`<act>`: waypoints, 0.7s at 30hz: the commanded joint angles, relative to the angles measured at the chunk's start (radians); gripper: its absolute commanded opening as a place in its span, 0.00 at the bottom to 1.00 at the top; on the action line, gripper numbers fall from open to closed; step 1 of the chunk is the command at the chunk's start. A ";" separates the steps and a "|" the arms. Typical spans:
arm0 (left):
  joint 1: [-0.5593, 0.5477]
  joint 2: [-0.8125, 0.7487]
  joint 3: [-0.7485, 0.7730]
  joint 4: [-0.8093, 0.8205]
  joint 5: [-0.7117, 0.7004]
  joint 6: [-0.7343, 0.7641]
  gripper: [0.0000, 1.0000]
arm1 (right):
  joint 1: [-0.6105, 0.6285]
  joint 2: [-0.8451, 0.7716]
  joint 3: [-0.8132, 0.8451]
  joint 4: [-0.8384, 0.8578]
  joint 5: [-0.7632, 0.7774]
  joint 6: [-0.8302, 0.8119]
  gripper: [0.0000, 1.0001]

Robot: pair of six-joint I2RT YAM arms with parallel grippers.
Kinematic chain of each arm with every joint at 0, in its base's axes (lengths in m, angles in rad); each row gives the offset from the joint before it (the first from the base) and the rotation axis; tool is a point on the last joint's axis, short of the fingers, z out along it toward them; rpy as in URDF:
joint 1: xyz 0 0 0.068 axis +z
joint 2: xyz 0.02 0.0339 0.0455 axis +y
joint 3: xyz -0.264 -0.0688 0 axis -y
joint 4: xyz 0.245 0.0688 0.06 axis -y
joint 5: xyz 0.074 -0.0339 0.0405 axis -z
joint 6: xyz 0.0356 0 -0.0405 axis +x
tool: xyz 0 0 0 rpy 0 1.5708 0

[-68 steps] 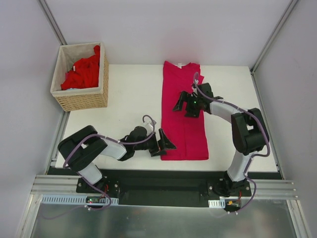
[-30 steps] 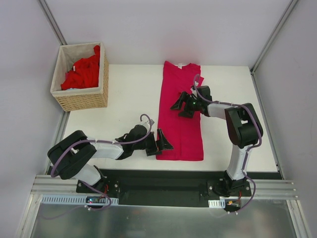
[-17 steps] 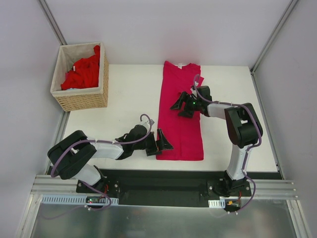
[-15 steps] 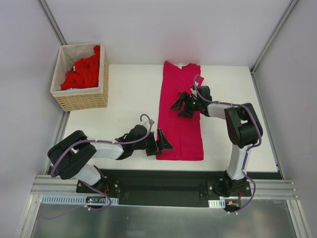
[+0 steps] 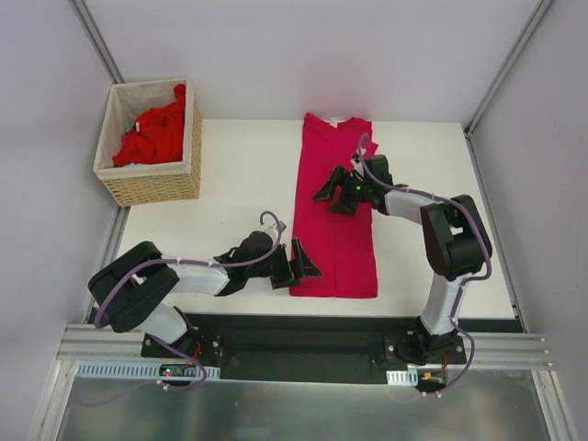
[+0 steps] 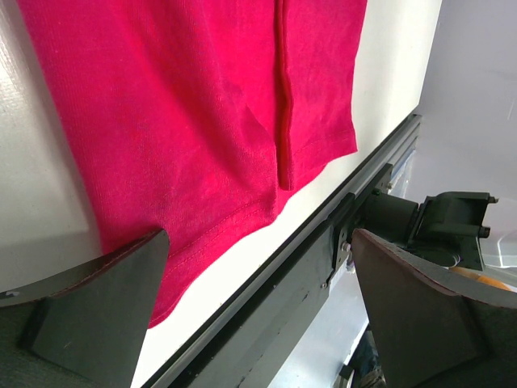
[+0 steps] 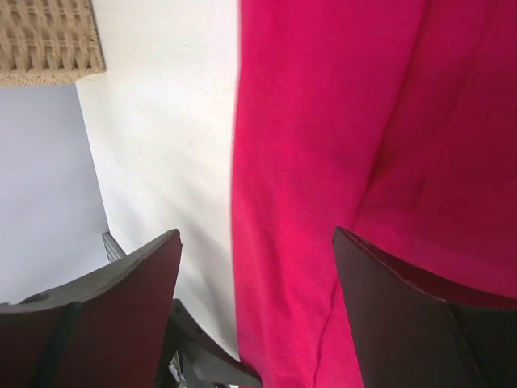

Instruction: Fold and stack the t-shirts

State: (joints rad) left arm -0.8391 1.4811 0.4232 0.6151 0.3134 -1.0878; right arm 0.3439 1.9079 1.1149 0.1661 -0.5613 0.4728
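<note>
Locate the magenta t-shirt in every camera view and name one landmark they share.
Top external: magenta t-shirt lies lengthwise mid-table.
Left wrist: magenta t-shirt fills the upper left.
Right wrist: magenta t-shirt fills the right side.
Shared landmark: white table bordering its long edge.

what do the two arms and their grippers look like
The left arm and right arm have white links joined by chunky black joints, and a thin purple cable loops along each. The left gripper and right gripper are black, each with two broad, wedge-shaped fingers. No markings are readable.
</note>
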 commanded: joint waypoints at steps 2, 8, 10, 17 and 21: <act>-0.012 0.027 -0.001 -0.055 -0.011 0.022 0.99 | 0.015 -0.132 0.089 -0.068 0.024 -0.052 0.82; -0.012 0.027 0.002 -0.051 -0.008 0.022 0.99 | 0.018 -0.090 0.126 -0.086 0.024 -0.062 0.84; -0.012 0.024 -0.004 -0.051 -0.013 0.022 0.99 | 0.018 -0.075 0.132 -0.085 0.024 -0.060 0.84; -0.011 0.021 -0.009 -0.052 -0.014 0.020 0.99 | 0.020 -0.012 0.146 -0.074 0.020 -0.057 0.84; -0.012 0.025 -0.008 -0.052 -0.013 0.022 0.99 | 0.018 0.020 0.148 -0.060 0.018 -0.053 0.84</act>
State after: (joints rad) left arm -0.8391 1.4834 0.4240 0.6167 0.3138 -1.0882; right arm 0.3599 1.9064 1.2243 0.0921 -0.5388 0.4294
